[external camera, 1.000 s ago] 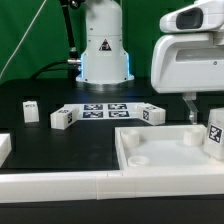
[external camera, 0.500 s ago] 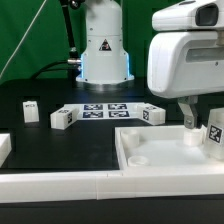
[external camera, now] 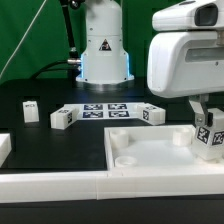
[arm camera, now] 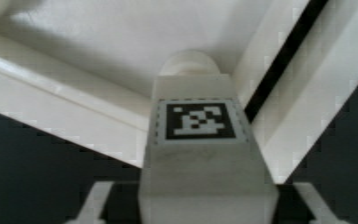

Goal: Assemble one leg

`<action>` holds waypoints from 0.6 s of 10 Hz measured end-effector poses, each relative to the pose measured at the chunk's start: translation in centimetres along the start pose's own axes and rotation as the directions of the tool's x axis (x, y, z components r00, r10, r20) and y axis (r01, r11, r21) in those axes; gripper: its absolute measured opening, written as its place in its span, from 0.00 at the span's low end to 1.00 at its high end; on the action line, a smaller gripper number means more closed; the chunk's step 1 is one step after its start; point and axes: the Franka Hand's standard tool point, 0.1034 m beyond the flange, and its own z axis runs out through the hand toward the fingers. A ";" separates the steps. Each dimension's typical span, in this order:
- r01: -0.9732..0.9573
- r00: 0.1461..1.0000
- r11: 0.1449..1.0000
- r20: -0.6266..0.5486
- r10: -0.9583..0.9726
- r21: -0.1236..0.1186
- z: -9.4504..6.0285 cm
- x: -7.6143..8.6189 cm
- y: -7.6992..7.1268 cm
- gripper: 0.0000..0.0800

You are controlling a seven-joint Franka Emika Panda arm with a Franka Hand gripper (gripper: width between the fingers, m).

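Observation:
My gripper (external camera: pixel 205 118) is shut on the leg (external camera: pixel 208 136), a small white post with a black-and-white tag, at the exterior view's right. The leg stands tilted at the right near corner of the white square panel (external camera: pixel 150 152). Whether its foot sits in a corner hole is hidden. In the wrist view the leg (arm camera: pixel 202 125) fills the middle between my fingers (arm camera: pixel 105 200), with its tag facing the camera and the panel's raised rim (arm camera: pixel 69 85) behind it.
Three more white legs stand on the black table: one at the left (external camera: pixel 30 112), one beside the marker board (external camera: pixel 62 117), one at its right (external camera: pixel 152 114). The marker board (external camera: pixel 105 111) lies before the robot base (external camera: pixel 103 50). A long white rail (external camera: pixel 60 184) runs along the front.
My gripper closed on the leg and the leg shifted toward the exterior view's left, now more tilted. The square panel slid a little to the left too.

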 end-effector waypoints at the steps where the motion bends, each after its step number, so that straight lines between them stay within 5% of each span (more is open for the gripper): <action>1: -0.002 1.000 1.000 0.000 0.002 0.000 0.0 0.0 0.0 0.36; 4: -0.309 0.951 0.951 -0.016 0.309 0.023 0.0 0.2 -0.3 0.36; 6: -0.556 0.830 0.830 -0.020 0.557 0.048 0.0 0.4 -0.5 0.37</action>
